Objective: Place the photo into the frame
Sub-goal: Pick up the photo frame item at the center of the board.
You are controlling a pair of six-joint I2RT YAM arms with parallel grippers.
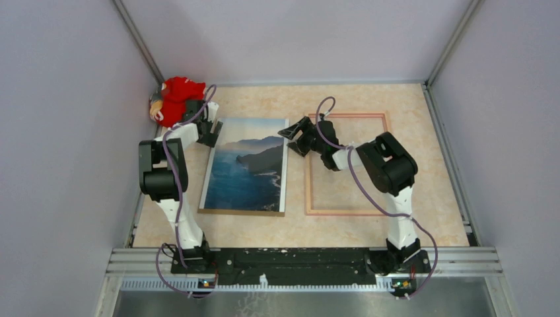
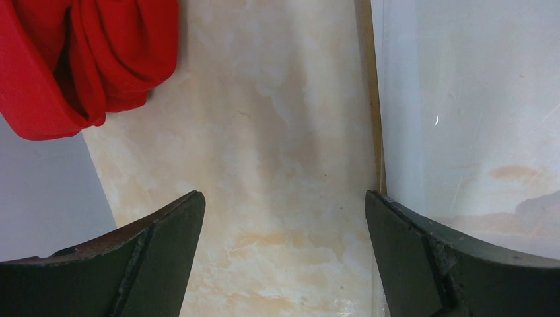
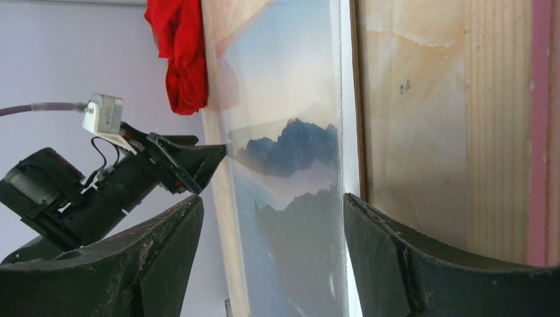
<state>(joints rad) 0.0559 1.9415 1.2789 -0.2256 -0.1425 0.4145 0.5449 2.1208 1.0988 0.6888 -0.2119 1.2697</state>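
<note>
The photo (image 1: 245, 165), a blue landscape, lies face up on a brown board whose edge (image 1: 241, 212) shows at its near side. The frame (image 1: 308, 185) lies flat to its right, showing pale wood with a pink outer edge. My left gripper (image 1: 212, 132) is open at the photo's far-left corner; in the left wrist view (image 2: 284, 198) bare table lies between the fingers and the photo's edge (image 2: 462, 99) is at the right finger. My right gripper (image 1: 290, 132) is open at the photo's far-right corner; in the right wrist view (image 3: 272, 201) the photo (image 3: 290, 165) lies between the fingers, and the frame (image 3: 495, 132) is to the right.
A red stuffed toy (image 1: 175, 99) sits in the far-left corner, just behind the left gripper; it also shows in the left wrist view (image 2: 86, 59). Grey walls close in the table on the left, far and right sides. The left gripper (image 3: 198, 158) shows in the right wrist view.
</note>
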